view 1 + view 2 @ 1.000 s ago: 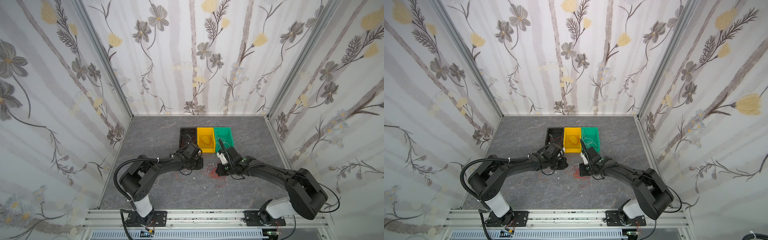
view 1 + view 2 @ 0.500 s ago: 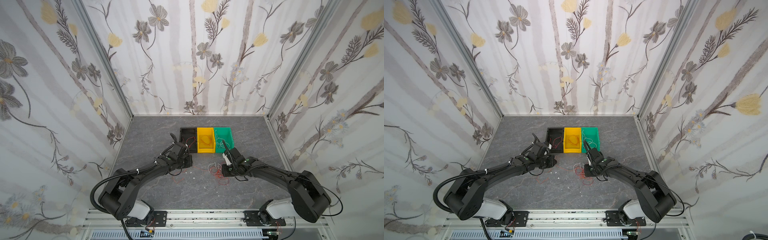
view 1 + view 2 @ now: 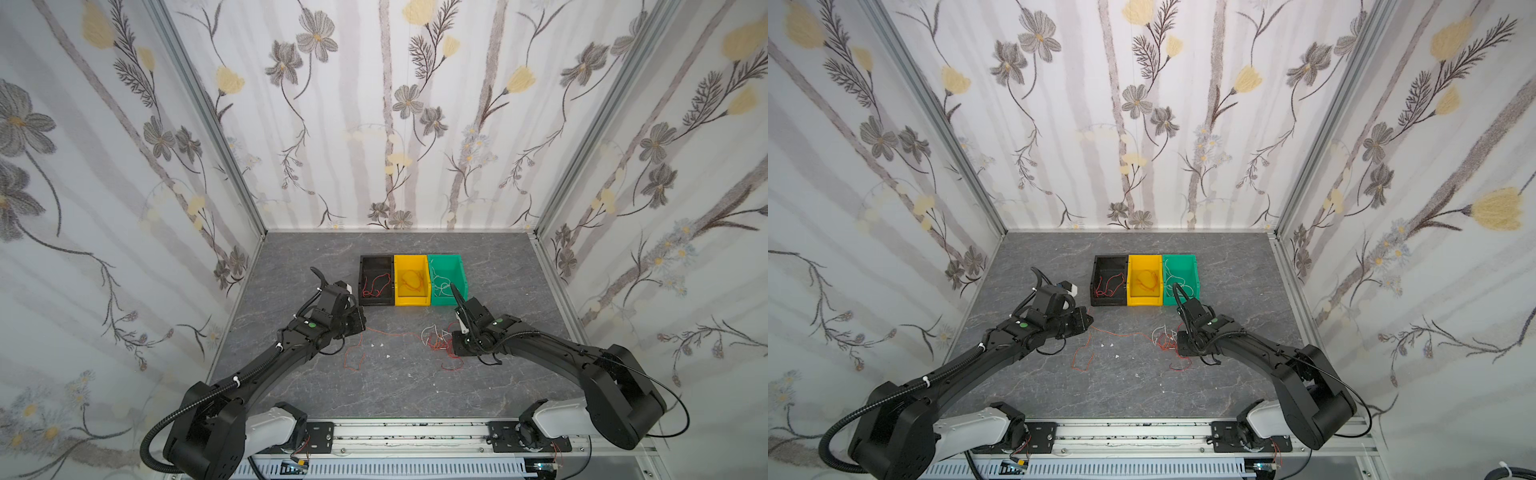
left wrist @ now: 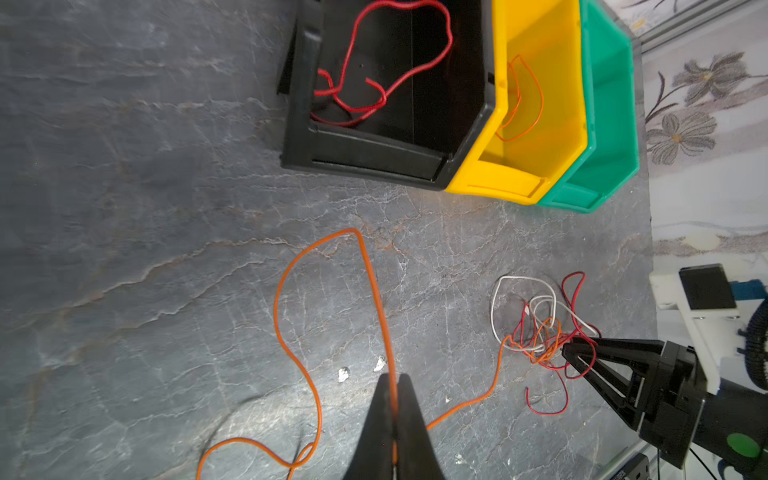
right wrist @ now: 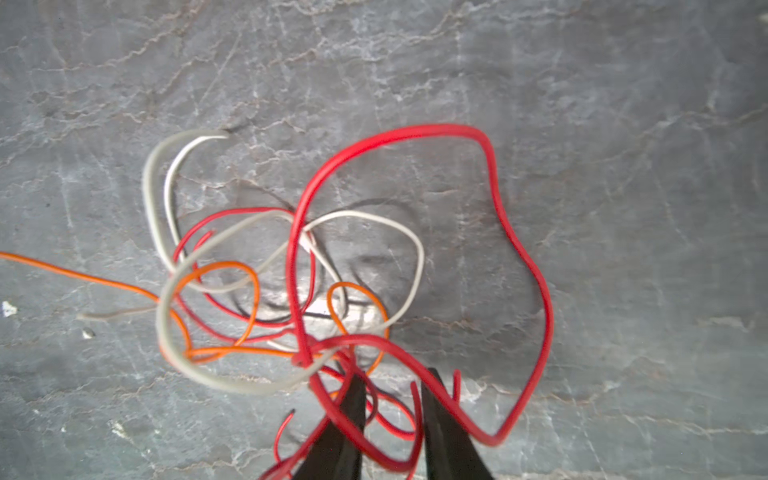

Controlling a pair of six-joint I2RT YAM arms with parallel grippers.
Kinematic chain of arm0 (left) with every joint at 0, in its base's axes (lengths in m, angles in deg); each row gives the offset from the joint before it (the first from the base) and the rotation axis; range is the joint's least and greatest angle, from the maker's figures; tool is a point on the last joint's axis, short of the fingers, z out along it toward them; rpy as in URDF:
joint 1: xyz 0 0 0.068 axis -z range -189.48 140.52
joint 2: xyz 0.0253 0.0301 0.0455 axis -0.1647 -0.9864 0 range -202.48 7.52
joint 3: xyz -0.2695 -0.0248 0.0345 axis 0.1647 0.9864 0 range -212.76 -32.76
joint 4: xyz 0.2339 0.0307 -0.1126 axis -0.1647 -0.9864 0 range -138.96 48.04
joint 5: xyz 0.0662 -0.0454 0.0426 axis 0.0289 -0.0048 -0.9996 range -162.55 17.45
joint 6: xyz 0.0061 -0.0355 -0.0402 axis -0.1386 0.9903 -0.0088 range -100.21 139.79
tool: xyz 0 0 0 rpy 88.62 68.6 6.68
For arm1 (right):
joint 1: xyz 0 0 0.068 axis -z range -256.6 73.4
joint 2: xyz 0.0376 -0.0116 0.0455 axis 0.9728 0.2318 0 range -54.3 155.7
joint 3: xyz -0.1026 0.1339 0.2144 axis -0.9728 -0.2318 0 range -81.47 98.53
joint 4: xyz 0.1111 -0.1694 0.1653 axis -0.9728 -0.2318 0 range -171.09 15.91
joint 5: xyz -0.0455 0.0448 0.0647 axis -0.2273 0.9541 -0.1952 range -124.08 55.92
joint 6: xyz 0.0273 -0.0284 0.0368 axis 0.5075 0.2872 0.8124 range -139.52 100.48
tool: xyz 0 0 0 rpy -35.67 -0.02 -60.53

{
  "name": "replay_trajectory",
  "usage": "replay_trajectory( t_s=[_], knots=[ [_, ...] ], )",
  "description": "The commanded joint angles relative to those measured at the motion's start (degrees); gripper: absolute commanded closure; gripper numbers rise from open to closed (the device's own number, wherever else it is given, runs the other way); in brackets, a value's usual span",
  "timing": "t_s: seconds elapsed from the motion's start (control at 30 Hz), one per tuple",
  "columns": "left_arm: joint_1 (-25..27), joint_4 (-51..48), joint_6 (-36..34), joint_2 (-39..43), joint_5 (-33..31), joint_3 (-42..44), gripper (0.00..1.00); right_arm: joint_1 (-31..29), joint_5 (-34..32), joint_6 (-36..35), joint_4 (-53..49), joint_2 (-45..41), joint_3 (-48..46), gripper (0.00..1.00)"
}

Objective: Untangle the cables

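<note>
The cables lie as a knot of red, white and orange wires (image 3: 439, 341) on the grey table, also seen in the right wrist view (image 5: 291, 270) and the left wrist view (image 4: 540, 328). One orange cable (image 4: 374, 282) runs out of the knot to the left and loops on the table (image 3: 352, 357). My left gripper (image 4: 392, 376) is shut on this orange cable; in both top views it sits left of centre (image 3: 362, 326) (image 3: 1089, 322). My right gripper (image 5: 395, 374) stands at the knot's right edge (image 3: 454, 348), open a little, with red strands crossing between its fingers.
Three bins stand side by side behind the cables: a black one (image 3: 376, 301) holding a red wire, a yellow one (image 3: 411, 300) holding an orange wire, and a green one (image 3: 444, 300) holding white wire. Small white scraps (image 3: 380, 345) dot the table.
My left gripper has moved left, drawing the orange cable out of the knot. My right gripper's fingers have parted from shut to slightly open.
</note>
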Motion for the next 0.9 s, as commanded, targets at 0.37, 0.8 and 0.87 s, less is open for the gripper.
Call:
replay_trajectory(
  t_s=[0.37,0.8,0.87],
  knots=[
    [-8.94,-11.92,-1.78,8.12,-5.05,-0.85,1.00,7.68,-4.73,2.89,-3.90,-4.60,-4.01,0.75],
    [-12.03,-13.42,-0.42,8.21,-6.01,-1.05,1.00,11.38,-1.44,2.60,-3.23,-8.47,-5.36,0.76],
    [-11.96,-11.21,-0.09,8.10,-2.98,-0.46,1.00,11.14,2.22,1.65,-1.55,-8.64,-5.34,0.74]
  ],
)
